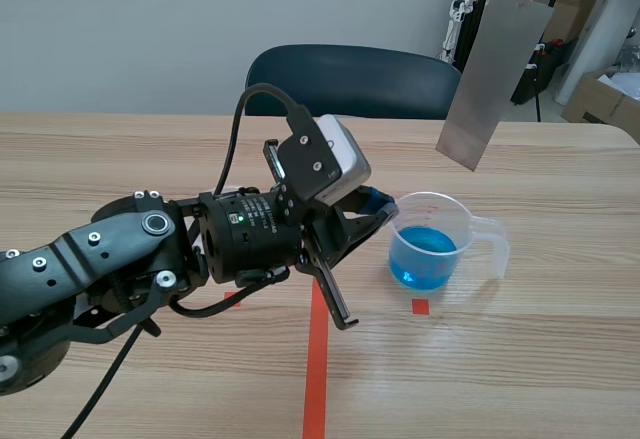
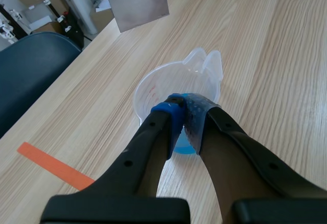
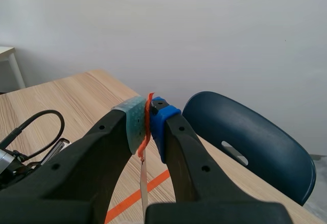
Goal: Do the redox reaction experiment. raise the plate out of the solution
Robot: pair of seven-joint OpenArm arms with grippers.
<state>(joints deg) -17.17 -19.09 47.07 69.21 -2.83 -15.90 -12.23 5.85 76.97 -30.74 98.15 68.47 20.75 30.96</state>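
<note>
Plate, thin grey metal, hangs clear beyond the measuring cup whose rim the left gripper is at; probably light, stiff, slick, best held by its orange strip, pinched by the right gripper.

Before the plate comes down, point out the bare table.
Free: right of the cup, and the far strip between cup and chair. Crowded: the cup's left, where the left gripper is at its rim; plate hangs in air beyond.
</note>
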